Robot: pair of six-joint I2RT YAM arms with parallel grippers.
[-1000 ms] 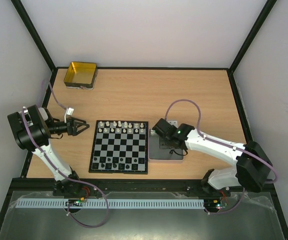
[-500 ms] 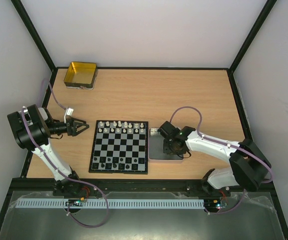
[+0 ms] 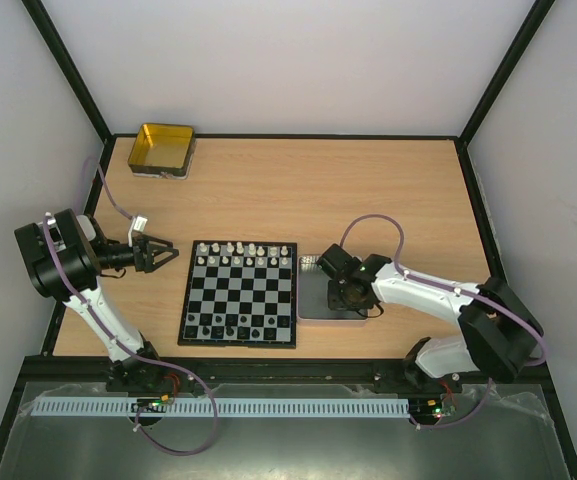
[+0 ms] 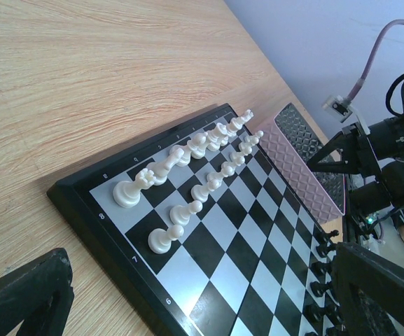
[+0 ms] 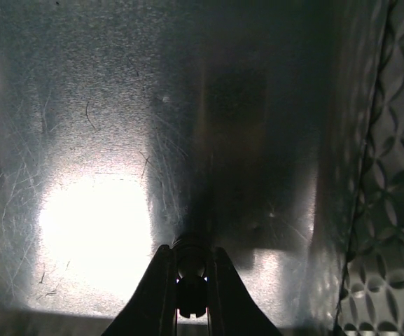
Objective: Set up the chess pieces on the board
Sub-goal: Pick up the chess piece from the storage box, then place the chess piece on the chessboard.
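One dark chess piece [image 5: 191, 280] is pinched in the right gripper [image 5: 190, 253], low over the silver tray [image 5: 96, 105]. Its long axis runs along the fingers, rounded end toward the tray floor. The board [image 3: 238, 295] sits just left of the tray, with white pieces [image 3: 243, 250] on the far rows and black pieces [image 3: 233, 325] on the near rows. The left gripper [image 3: 171, 255] is spread wide, aimed at the board from its left.

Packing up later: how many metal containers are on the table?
2. A gold tin at the far left corner; a silver tray right of the board, where the right claw is shut on a small dark piece.
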